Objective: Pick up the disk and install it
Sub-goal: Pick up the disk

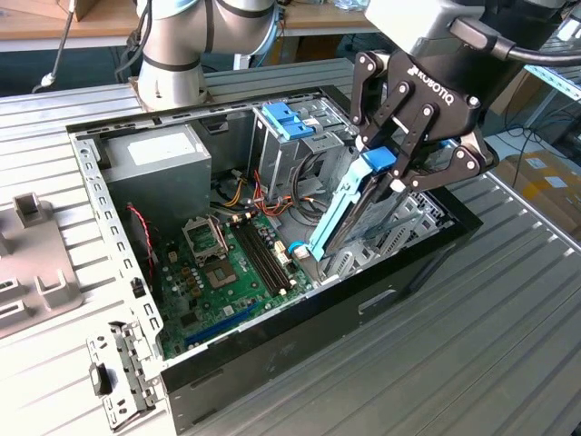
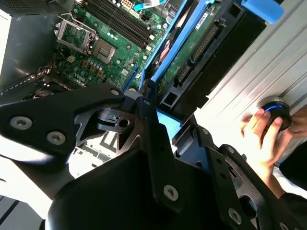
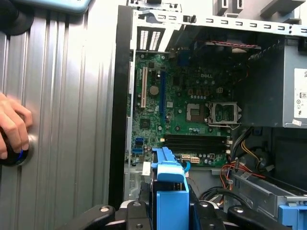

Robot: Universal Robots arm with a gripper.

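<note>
The ribbed metal counter [image 1: 508, 363] carries an open computer case [image 1: 272, 354], its green motherboard [image 1: 227, 272] bare. The pick-up looks done: the end effector [image 1: 387, 171] is clamped tight on the disk [image 1: 338, 222], holding it steeply tilted by its upper end, the lower end dipping into the case beside the motherboard. I'd say it isn't seated yet. It's a dark slab in a bright blue carrier, with a blue tab [image 1: 378, 160] at the gripped end.
</note>
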